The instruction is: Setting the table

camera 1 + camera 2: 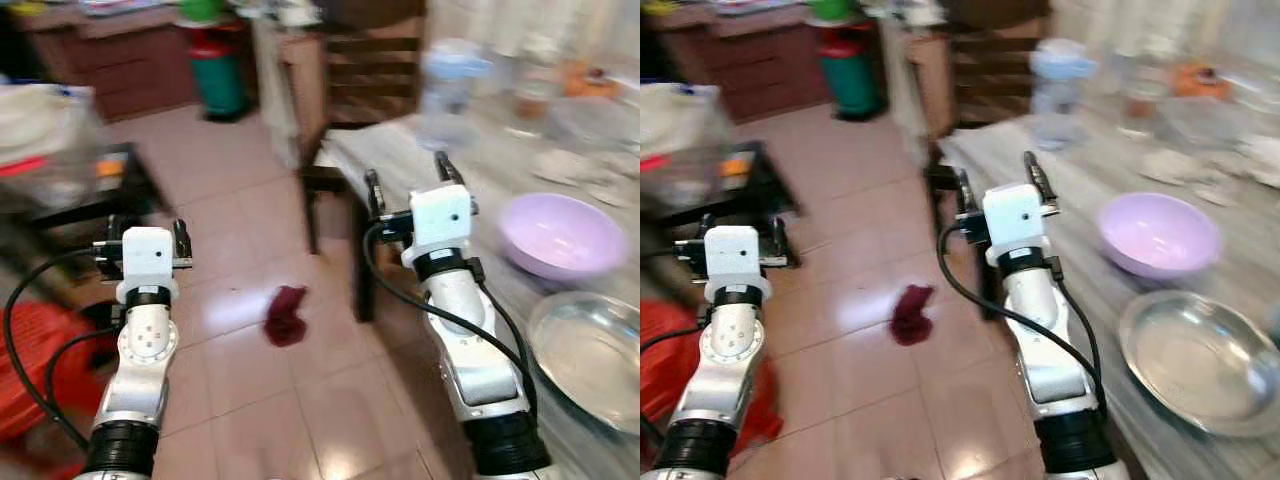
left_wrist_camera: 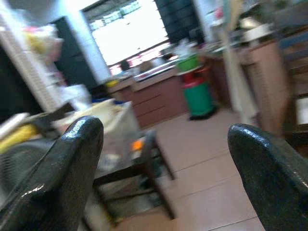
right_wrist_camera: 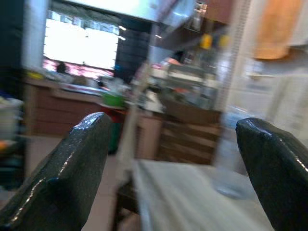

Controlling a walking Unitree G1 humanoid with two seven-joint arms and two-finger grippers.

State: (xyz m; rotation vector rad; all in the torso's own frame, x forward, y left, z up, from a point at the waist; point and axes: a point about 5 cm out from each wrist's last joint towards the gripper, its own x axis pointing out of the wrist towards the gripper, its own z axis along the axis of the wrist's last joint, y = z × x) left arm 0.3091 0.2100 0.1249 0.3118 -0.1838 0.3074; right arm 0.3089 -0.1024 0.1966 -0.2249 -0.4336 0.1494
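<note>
Up on the right, the table (image 1: 400,150) runs from near to far with a pale, streaky grey top, blurred by the camera's motion. Two dishes lie on its near part: one lilac bowl (image 1: 562,236), round and empty, and nearer than it one shallow metal plate (image 1: 592,355), shiny and also empty; the two sit close together but apart. Farther along the table stands one clear jar with a pale blue lid (image 1: 450,90), and beyond it a cluster of glassware and something orange, too smeared to count. One dark wooden chair (image 1: 372,75) stands at the far end of the table. The right gripper (image 1: 408,183) hangs over the table's left edge, well left of the lilac bowl, its two black fingers spread wide with nothing between them; the right wrist view shows the same gap, with the tabletop and jar beyond. The left gripper (image 1: 142,240) is out over the tiled floor (image 1: 240,180), its fingers likewise parted and empty, pointing toward a low dark stand (image 2: 139,163) with a clear container on it. One dark red cloth (image 1: 285,315) lies crumpled on the floor between the two arms. Far off stand a green and red bin (image 1: 215,65) and brown cabinets (image 1: 130,60).
</note>
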